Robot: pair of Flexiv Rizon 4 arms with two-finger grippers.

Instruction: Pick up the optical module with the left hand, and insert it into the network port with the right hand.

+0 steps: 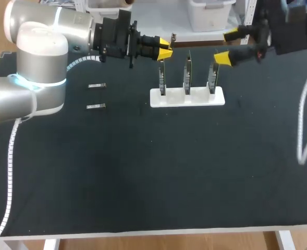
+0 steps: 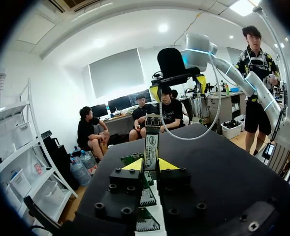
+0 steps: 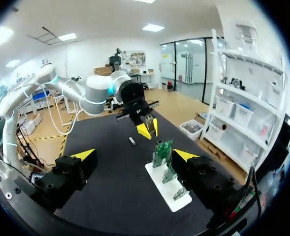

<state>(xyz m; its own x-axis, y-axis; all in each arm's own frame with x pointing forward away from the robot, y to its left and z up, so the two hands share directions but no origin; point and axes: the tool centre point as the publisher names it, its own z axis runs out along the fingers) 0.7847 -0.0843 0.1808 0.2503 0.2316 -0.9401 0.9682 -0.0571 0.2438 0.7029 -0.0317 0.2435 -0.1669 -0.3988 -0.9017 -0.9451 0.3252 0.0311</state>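
My left gripper (image 1: 164, 50) is shut on a slim optical module (image 2: 151, 141), which juts out past its yellow tips, above the left end of a white stand (image 1: 187, 98). The stand carries three upright green port boards (image 1: 187, 73). In the left wrist view the boards (image 2: 147, 196) lie just under the fingers. My right gripper (image 1: 225, 47) hangs open and empty above the stand's right end, facing the left one (image 3: 148, 130). In its own view the nearest boards (image 3: 162, 152) stand between my right gripper's (image 3: 134, 155) wide-apart fingers.
Two spare modules (image 1: 97, 85) (image 1: 96, 106) lie on the black table (image 1: 143, 177) left of the stand, under my left arm. One spare module (image 3: 132, 141) shows beneath the left gripper. The near half of the table is bare black mat.
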